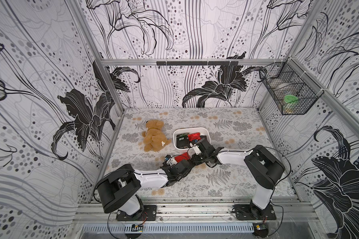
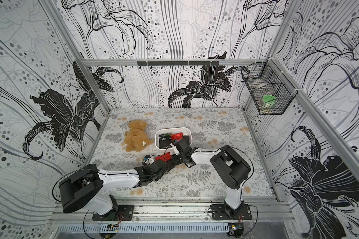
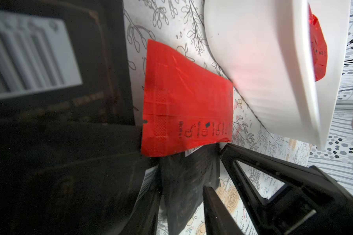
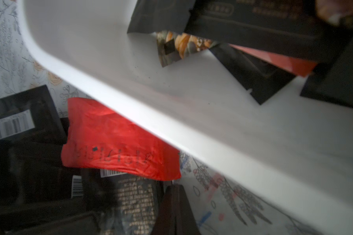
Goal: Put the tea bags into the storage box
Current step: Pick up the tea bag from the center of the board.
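The white storage box (image 1: pixel 190 129) (image 2: pixel 172 129) sits mid-table and holds several tea bags, among them a red foil one (image 1: pixel 194 136) and black ones (image 4: pixel 253 18). Just outside its near wall (image 4: pixel 130 97), a red tea bag (image 1: pixel 181 156) (image 3: pixel 188 105) (image 4: pixel 114 142) lies over black tea bags on the table. My left gripper (image 1: pixel 183 163) (image 3: pixel 179 183) is open and straddles a black tea bag (image 3: pixel 190 173). My right gripper (image 1: pixel 193 158) (image 4: pixel 174 189) is shut, low beside the same black tea bag (image 4: pixel 135 203). Whether it pinches that bag's edge is unclear.
A brown teddy bear (image 1: pixel 153 135) lies left of the box. A black wire basket (image 1: pixel 288 91) hangs on the right wall. The two grippers are close together in front of the box, and the right gripper's body (image 3: pixel 293 193) stands next to the left fingers.
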Controlling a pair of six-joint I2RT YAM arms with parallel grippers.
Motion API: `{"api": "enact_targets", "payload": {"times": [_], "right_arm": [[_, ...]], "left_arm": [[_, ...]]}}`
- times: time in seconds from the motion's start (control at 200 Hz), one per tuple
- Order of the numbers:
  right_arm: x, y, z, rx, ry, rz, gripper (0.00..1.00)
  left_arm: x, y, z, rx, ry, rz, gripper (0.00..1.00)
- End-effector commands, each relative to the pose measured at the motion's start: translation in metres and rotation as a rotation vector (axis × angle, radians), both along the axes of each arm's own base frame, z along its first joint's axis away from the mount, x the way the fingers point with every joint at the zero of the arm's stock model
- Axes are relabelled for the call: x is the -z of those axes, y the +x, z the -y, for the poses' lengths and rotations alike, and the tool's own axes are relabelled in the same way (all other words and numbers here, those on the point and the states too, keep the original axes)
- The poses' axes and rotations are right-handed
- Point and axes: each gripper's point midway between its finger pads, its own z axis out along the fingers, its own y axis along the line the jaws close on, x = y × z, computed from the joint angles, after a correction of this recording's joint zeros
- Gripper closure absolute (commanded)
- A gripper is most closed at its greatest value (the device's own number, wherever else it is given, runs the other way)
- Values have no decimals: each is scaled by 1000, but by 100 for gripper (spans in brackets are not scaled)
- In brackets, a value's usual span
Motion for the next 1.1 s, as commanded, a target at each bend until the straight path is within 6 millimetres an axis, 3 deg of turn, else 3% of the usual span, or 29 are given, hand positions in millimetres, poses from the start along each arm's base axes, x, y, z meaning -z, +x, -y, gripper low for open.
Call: {"api": "enact_targets", "payload": {"times": [0.0,0.701,1.096], "right_arm": [[8,-6,0,-26,-34,-24,96],[5,-18,-9,-77,-7,-35,99],[0,-21,-9,-85,-3,-21,99]], "left_arm": [[16,-5,-4,-1,41,-34,60],[-2,3,20,27,-62,11,68],[-11,0,18,34,-89,21,86]]}}
